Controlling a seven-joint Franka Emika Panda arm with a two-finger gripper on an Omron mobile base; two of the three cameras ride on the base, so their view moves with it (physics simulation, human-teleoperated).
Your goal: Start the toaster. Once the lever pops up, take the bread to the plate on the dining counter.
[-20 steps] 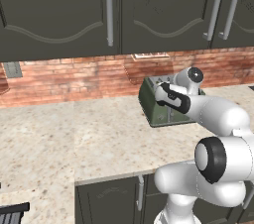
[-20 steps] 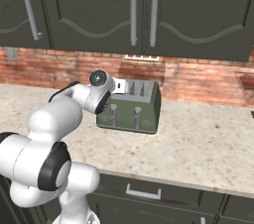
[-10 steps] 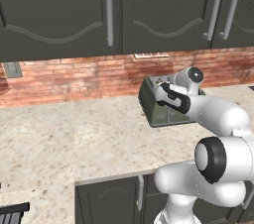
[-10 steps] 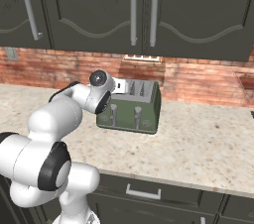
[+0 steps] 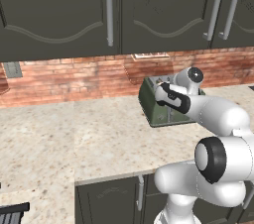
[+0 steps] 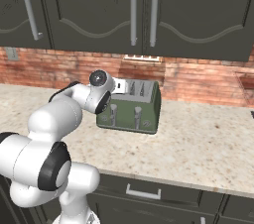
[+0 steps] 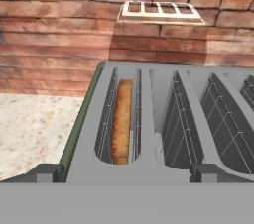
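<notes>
The dark olive-green toaster (image 5: pixel 158 108) stands on the wall counter against the brick wall, its silvery slotted top (image 7: pixel 149 119) right under my hand. A brown slice of bread (image 7: pixel 121 121) sits deep in the leftmost slot, on edge. My gripper (image 7: pixel 126 172) hovers just above the toaster's near edge, open, its fingertips (image 7: pixel 49 172) set wide apart and holding nothing. Two pale levers (image 6: pixel 113 110) show on the toaster's front face (image 6: pixel 131 114). The plate and the dining counter are out of view.
A grey wall outlet (image 7: pixel 161 10) sits in the brick backsplash well to the left of the toaster. Dark upper cabinets (image 5: pixel 109 10) hang low over the speckled beige wall counter (image 5: pixel 74 134). Open counter lies left of the toaster (image 6: pixel 208 143) and right of it.
</notes>
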